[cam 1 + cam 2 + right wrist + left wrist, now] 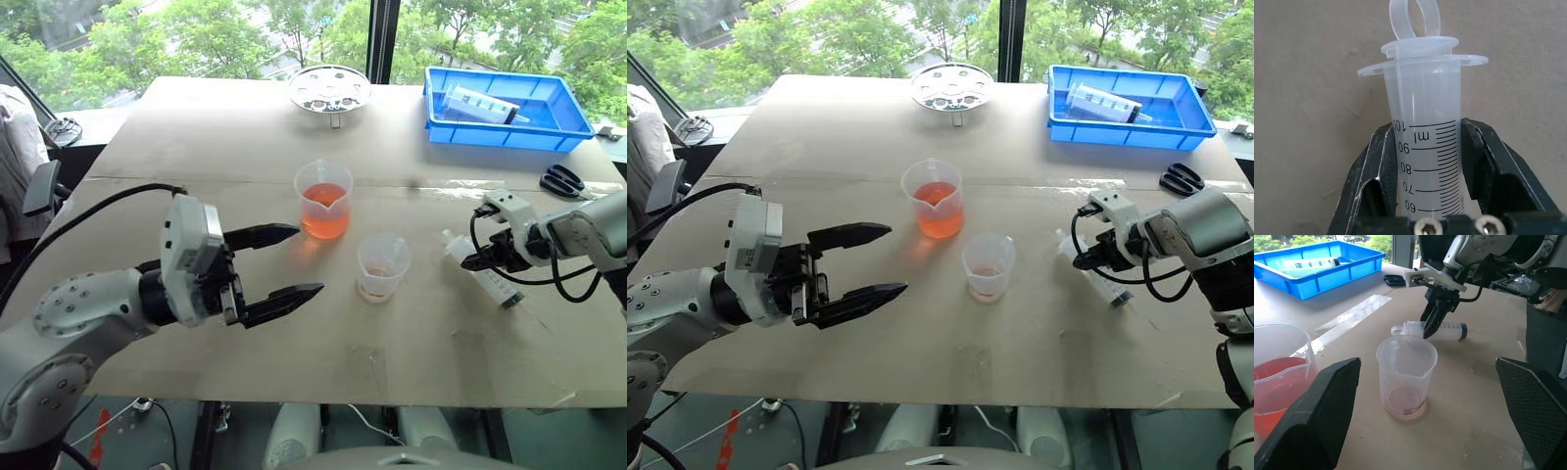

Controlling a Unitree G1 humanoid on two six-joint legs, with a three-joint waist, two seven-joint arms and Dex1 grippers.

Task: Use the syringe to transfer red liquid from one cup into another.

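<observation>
Head views: the worktop is covered in brown board. The larger beaker, part full of red liquid, stands near the middle. The smaller cup stands just beside it, nearer the robot and to the right, with only a reddish trace at its bottom. The syringe lies flat on the worktop well right of the smaller cup. The right gripper is down on its barrel. The left gripper hangs above the worktop left of both cups, fingers wide apart, holding nothing. At the far right corner a blue tray holds a packaged syringe; black scissors lie near it. A round metal dish sits at the far edge.

Left wrist view: two spread black fingers frame the smaller cup; beyond it the right gripper pinches the lying syringe.

Right wrist view: both fingers clamp the clear barrel at its upper graduation marks, with the flange and ring-ended plunger past the fingertips.
</observation>
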